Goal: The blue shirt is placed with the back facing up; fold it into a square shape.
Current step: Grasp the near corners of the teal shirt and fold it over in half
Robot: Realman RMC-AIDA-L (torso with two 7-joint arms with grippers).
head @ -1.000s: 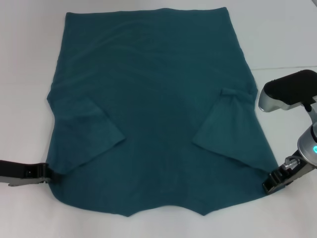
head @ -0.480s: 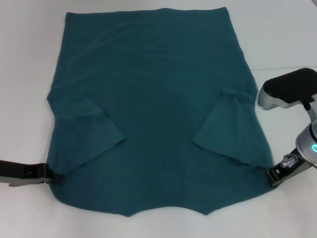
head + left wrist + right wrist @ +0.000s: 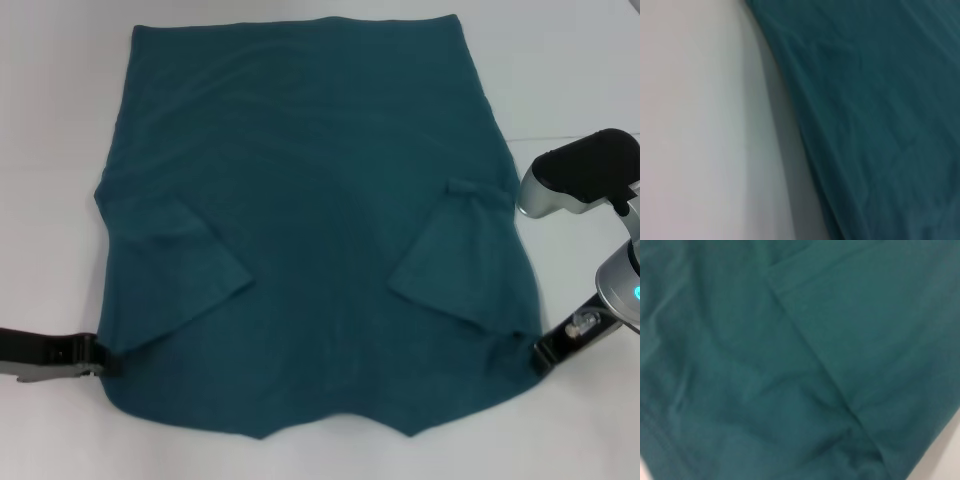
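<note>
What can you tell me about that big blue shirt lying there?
The blue shirt is a large, plain teal-blue T-shirt of soft, cotton-like cloth, spread flat on a white table, no lettering showing. Both short sleeves are folded inward over the body, and the neckline edge lies nearest the robot. The cloth is faintly wrinkled. The left end effector meets its near left corner and the right end effector its near right corner, where the fabric bunches slightly.

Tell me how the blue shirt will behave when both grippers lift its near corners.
The blue shirt is probably floppy: its sleeves lie folded flat and it puckers by the right gripper. It would likely sag between that and the left gripper. Being thin cloth, it is probably light.
</note>
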